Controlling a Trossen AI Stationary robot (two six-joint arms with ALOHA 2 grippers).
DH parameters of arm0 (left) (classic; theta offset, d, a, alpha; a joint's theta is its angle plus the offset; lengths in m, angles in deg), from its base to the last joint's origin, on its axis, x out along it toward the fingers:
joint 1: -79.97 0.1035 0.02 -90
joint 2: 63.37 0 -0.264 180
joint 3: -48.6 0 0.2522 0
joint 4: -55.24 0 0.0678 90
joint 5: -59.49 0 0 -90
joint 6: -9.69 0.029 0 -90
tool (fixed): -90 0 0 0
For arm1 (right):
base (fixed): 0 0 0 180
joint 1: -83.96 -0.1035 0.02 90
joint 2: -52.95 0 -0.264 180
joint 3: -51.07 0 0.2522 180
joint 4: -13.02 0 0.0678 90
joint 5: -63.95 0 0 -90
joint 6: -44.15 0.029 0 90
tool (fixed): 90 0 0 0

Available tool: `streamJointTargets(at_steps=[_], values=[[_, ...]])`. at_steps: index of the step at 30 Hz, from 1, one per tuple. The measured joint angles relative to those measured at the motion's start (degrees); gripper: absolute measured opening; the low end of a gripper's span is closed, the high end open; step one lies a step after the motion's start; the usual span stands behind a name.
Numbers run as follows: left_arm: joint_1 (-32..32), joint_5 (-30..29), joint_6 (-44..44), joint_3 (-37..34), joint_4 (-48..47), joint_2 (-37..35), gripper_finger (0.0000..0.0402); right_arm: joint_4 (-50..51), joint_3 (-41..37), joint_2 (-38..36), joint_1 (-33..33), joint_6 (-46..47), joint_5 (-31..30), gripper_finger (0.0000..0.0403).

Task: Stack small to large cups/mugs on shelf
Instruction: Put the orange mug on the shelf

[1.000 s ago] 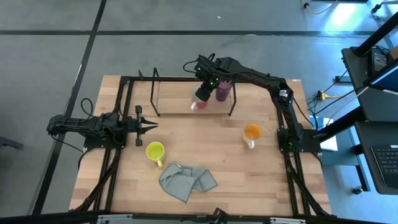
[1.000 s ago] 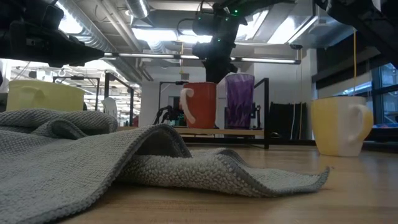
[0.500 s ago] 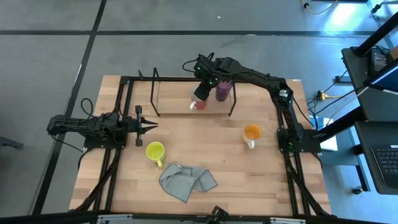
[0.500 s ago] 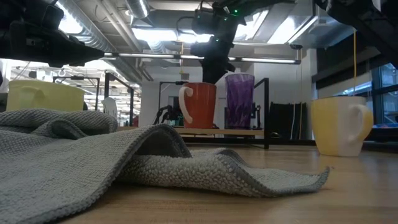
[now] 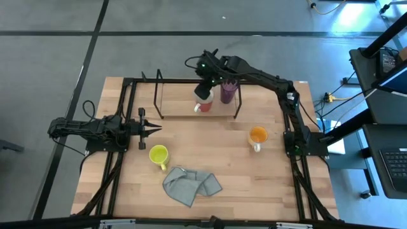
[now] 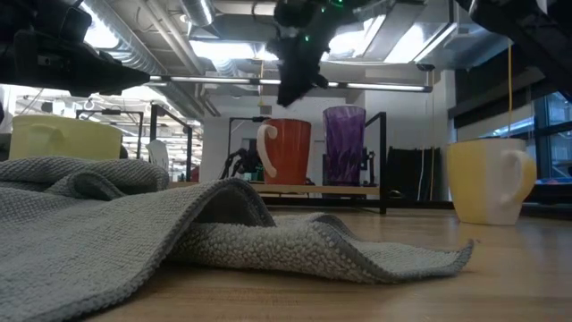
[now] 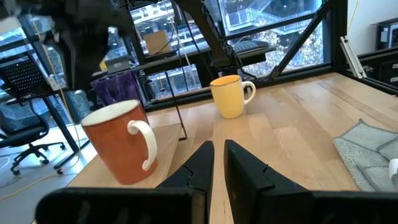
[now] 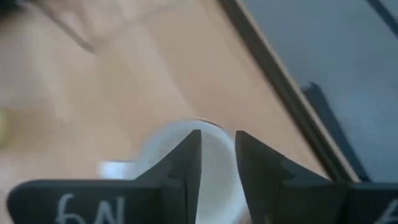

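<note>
A mug, reddish outside with a white handle and white inside (image 5: 203,106) (image 6: 288,150) (image 7: 118,149), stands upright on the low black wire shelf (image 5: 158,102) (image 6: 313,190). It is just left of the purple tumbler (image 5: 227,94) (image 6: 344,143). My right gripper (image 5: 204,91) (image 6: 289,95) (image 8: 217,134) hangs above the mug's mouth, clear of it, with its fingers a little apart. My left gripper (image 5: 154,129) (image 7: 219,146) is shut and empty at the table's left. The orange mug (image 5: 257,135) (image 6: 483,183) and the yellow mug (image 5: 158,154) (image 6: 63,139) stand on the table.
A crumpled grey cloth (image 5: 191,184) (image 6: 179,233) lies near the table's front, right of the yellow mug. The shelf's left half is bare, with upright end loops (image 5: 239,102) on each side. A black frame (image 5: 127,95) runs along the table's edges.
My right gripper was down at the reddish mug's rim. It has risen clear of it and gone a little toward the table's left. The mug stays upright on the shelf beside the purple tumbler.
</note>
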Motion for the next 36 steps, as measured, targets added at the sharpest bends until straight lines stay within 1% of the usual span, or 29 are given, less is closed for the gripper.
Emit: streamJointTargets(at_steps=[4, 7, 9, 11, 16, 20, 24, 27, 31, 35, 36], values=[[0.01, 0.02, -0.01, -0.01, 0.0, 0.0, 0.0033, -0.12, 2.5, -0.14, -1.51, 2.72, 5.96, 0.0078], [0.0, 0.01, -0.01, -0.01, 0.0, 0.0, 0.0033, 0.35, 2.59, -0.15, -3.05, 5.81, 10.09, 0.0048], [0.01, 0.0, 0.0, -0.01, 0.0, 0.0, 0.0033, 0.84, 2.57, -0.15, -4.53, 7.12, 11.79, 0.0022], [-0.01, 0.0, -0.02, 0.0, 0.0, 0.0, 0.0033, 0.92, 2.57, -0.15, -6.25, 7.9, 12.38, 0.0007], [-0.01, 0.0, -0.01, -0.01, 0.0, 0.0, 0.0033, 0.97, 2.57, -0.11, -9.64, 10.84, 12.47, 0.0009], [-0.01, 0.01, -0.01, 0.0, 0.0, 0.0, 0.0033, 1.77, 2.56, 1.57, -11.25, 12.28, 7.6, 0.0004], [-0.01, 0.0, 0.0, 0.01, 0.0, -0.01, 0.0033, 2.54, 2.5, 3.71, -11.92, 13.69, 5.58, 0.0004], [0.01, 0.0, 0.0, 0.01, 0.0, 0.0, 0.0033, 2.97, 2.45, 5.52, -12.39, 13.26, 1.8, 0.0003], [0.0, 0.0, 0.0, -0.01, 0.0, 0.0, 0.0033, 2.57, 2.46, 6.01, -12.51, 12.39, 0.21, 0.0004], [0.01, 0.01, -0.01, 0.01, 0.0, -0.01, 0.0033, 2.31, 2.46, 5.99, -12.53, 12.19, -6.09, 0.0002], [0.01, 0.01, -0.01, 0.01, 0.0, 0.0, 0.0033, 2.34, 2.46, 5.99, -12.51, 12.19, -6.71, 0.0002]])
